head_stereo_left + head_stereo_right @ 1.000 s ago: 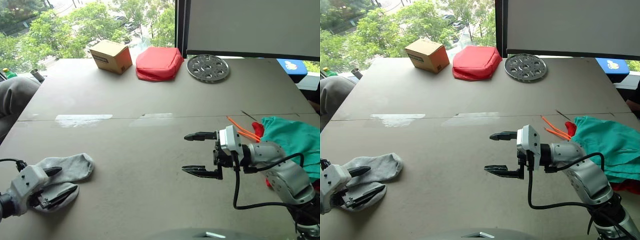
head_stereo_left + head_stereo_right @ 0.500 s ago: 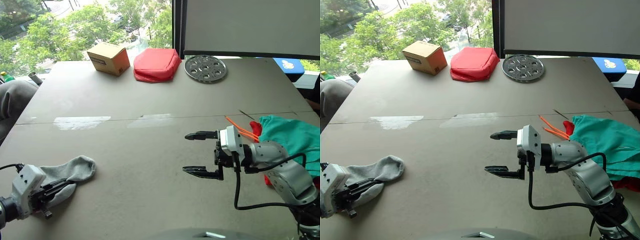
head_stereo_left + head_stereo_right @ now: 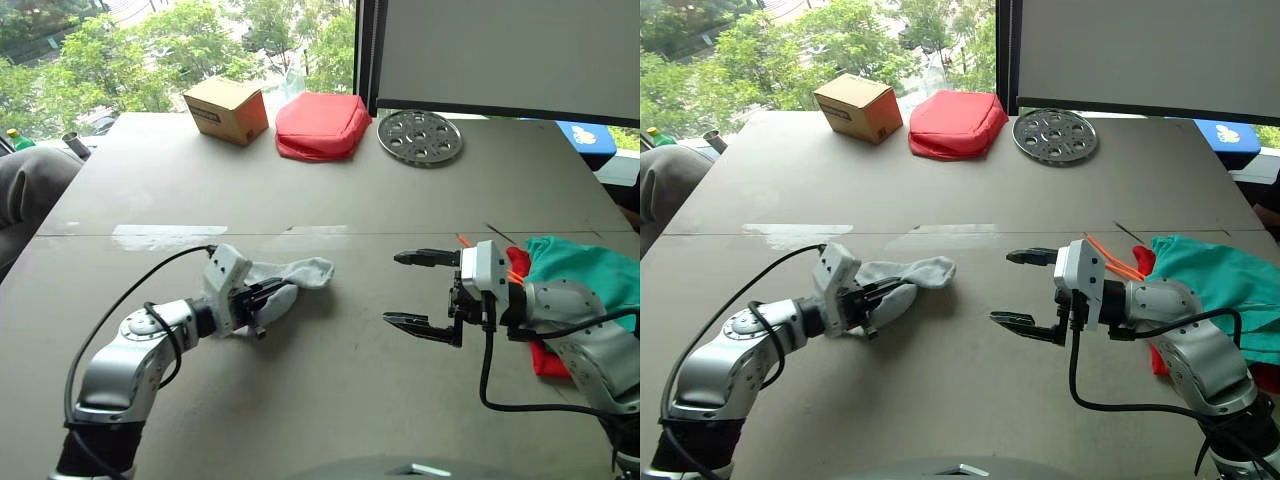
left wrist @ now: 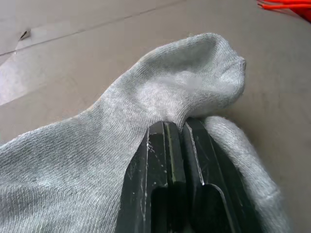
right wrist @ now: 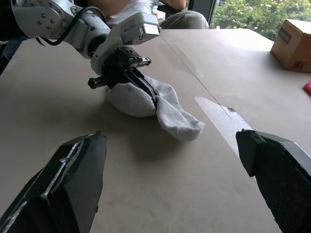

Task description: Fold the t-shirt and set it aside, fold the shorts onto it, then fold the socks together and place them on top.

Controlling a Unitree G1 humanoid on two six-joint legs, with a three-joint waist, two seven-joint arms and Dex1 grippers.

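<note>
The table (image 3: 330, 180) is a large grey-brown surface with a seam running across its middle and a pale glossy patch beside that seam.

The shorts (image 3: 590, 275) lie heaped at the right edge of the table, teal-green, with the orange drawstring (image 3: 1108, 256) trailing out to the left of the heap. The t-shirt (image 3: 545, 357) shows as a strip of red cloth under the near edge of the shorts, behind the right forearm.

At the far edge stand three items in a row: a cardboard box (image 3: 226, 110) on the left, a red padded pouch (image 3: 322, 126) in the middle, touching or just beside the box, and a perforated metal disc (image 3: 420, 137) on the right.

The right gripper (image 3: 425, 293) is held above the table near its centre, just left of the shorts, its two black fingers spread wide apart and empty. It points left, toward the other arm.

The left gripper (image 3: 262, 305) is at mid-table, left of centre, low over the surface. Its fingers are closed together on the socks (image 4: 160, 111), as the left wrist view shows, with grey knit bunched on both sides of the fingers.

The socks extend rightward from the gripper; their free end (image 3: 313, 270) hangs just above the table, well apart from the shorts.
</note>
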